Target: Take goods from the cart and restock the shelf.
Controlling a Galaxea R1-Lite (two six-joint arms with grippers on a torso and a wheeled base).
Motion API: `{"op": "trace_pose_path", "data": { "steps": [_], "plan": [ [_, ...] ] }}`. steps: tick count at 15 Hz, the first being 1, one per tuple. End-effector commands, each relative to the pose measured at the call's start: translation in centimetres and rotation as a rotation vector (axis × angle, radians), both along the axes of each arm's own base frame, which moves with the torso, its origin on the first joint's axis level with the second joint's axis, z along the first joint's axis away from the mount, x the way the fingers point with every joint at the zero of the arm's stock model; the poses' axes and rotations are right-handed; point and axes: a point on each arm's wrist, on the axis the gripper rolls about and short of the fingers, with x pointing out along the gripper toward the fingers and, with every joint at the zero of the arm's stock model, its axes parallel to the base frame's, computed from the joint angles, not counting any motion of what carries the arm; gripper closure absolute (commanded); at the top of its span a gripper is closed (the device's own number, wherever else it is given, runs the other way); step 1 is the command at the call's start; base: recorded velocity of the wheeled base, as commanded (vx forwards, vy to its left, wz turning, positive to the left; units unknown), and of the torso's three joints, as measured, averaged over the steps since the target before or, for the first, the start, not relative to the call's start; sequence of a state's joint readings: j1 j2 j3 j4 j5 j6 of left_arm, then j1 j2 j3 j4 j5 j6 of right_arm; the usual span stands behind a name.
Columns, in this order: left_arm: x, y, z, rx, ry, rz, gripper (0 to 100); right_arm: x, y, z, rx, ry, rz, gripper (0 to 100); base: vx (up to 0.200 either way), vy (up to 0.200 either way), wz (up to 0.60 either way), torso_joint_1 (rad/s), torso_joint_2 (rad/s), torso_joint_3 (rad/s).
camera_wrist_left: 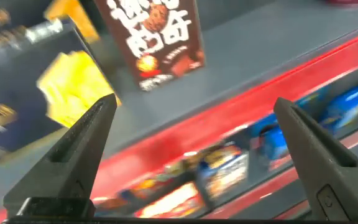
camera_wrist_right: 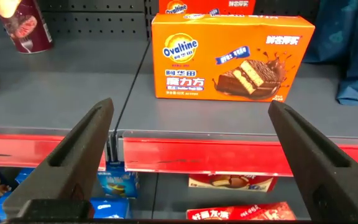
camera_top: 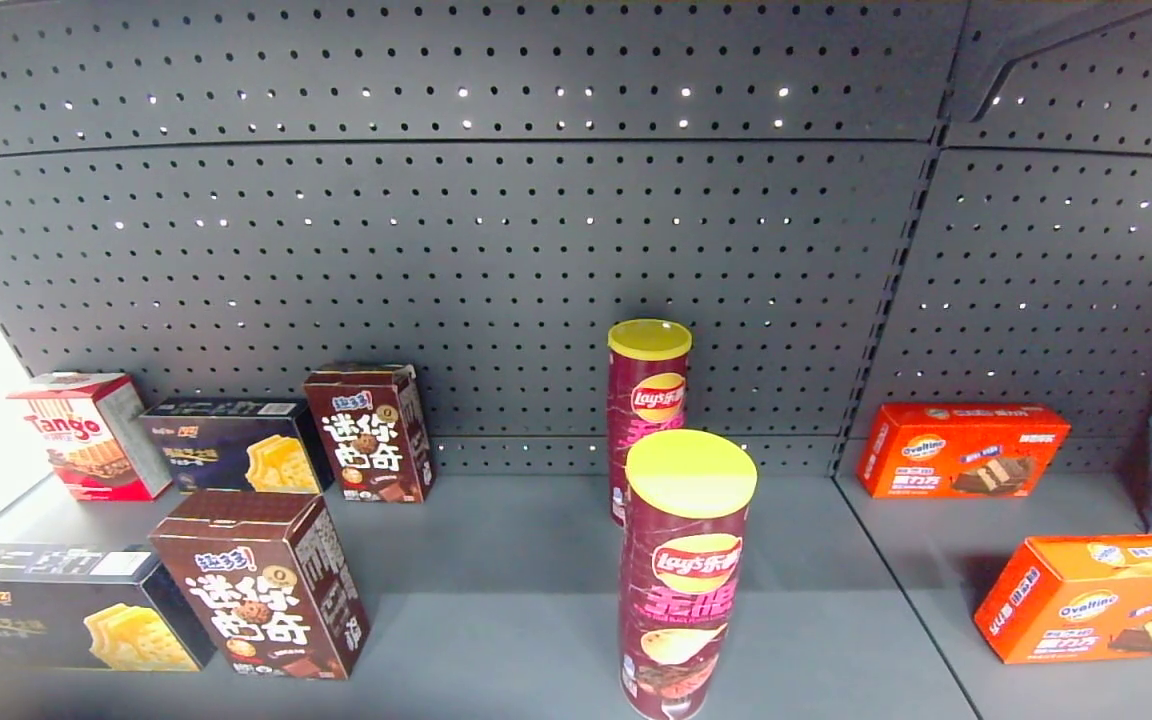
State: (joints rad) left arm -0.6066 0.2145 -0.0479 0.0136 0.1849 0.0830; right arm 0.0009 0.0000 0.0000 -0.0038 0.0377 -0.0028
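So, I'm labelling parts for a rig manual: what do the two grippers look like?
The left gripper and right gripper look alike: each has two matte dark grey fingers, broad at the base and tapering to wedge-like tips.

The grey shelf (camera_top: 496,570) is holding two upright chip tubes near its middle, the front tube (camera_top: 684,590) standing just ahead of the rear tube (camera_top: 648,400). To the left, the front cookie box (camera_top: 261,585), rear cookie box (camera_top: 368,432), front dark wafer box (camera_top: 66,610), rear dark wafer box (camera_top: 231,445) and red-and-white wafer box (camera_top: 86,435) are standing in two rows. On the right section, the rear orange cake box (camera_top: 961,450) and front orange cake box (camera_top: 1101,595) are sitting well apart.
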Motion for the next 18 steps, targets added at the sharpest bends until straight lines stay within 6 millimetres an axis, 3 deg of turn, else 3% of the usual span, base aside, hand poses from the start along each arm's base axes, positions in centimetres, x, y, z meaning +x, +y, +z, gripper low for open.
{"op": "trace_pose_path", "data": {
  "steps": [1, 7, 11, 14, 18],
  "plan": [
    [-0.2, -0.3, -0.5, -0.035, 0.024, -0.033, 0, 0.0, 0.0, 0.0, 0.000, -0.001, 0.001, 0, 0.000, 0.000, 0.00, 0.000, 0.00, 0.000],
    [0.4, -1.1, -1.2, -0.021, 0.153, 0.043, 0, 0.0, 0.0, 0.0, 0.000, -0.001, 0.000, 0, 0.000, 0.000, 0.00, 0.000, 0.00, 0.000],
    [-0.9, -1.2, -1.3, -0.062, -0.024, 0.320, 0, 0.0, 0.0, 0.0, 0.000, -0.001, 0.001, 0, 0.000, 0.000, 0.00, 0.000, 0.00, 0.000],
    [-1.9, -1.1, -1.6, -0.082, -0.156, 0.266, 0, 0.0, 0.0, 0.0, 0.000, -0.001, 0.001, 0, 0.000, 0.000, 0.00, 0.000, 0.00, 0.000],
    [-1.9, -1.1, -1.6, -0.092, -0.155, 0.273, 0, 0.0, 0.0, 0.0, 0.000, -0.001, 0.001, 0, 0.000, 0.000, 0.00, 0.000, 0.00, 0.000]
  ]
}}
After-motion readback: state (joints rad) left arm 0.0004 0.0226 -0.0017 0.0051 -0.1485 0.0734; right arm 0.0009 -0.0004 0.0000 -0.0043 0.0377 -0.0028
